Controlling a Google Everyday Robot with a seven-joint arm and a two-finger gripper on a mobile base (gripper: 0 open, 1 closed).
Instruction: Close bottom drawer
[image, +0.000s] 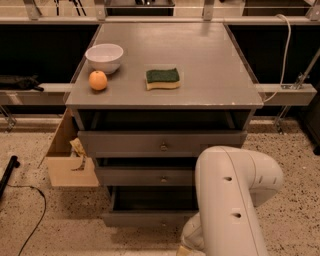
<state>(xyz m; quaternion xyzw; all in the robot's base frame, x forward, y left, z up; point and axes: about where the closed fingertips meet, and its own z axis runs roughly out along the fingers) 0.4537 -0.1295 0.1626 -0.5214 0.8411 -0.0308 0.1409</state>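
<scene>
While the bottom drawer (145, 218) juts partly open under the worktop (200, 65), closing is unfinished; it needs pushing flush. My arm (230, 200) partly hides the gripper by the drawer's right end, so I cannot tell its grip.

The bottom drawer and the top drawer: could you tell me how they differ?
The bottom drawer has the narrower front; the top drawer the widest. The bottom drawer shows its open box; the top drawer only a dark gap. Both are grey. The gripper is partly in view, below the arm.
</scene>
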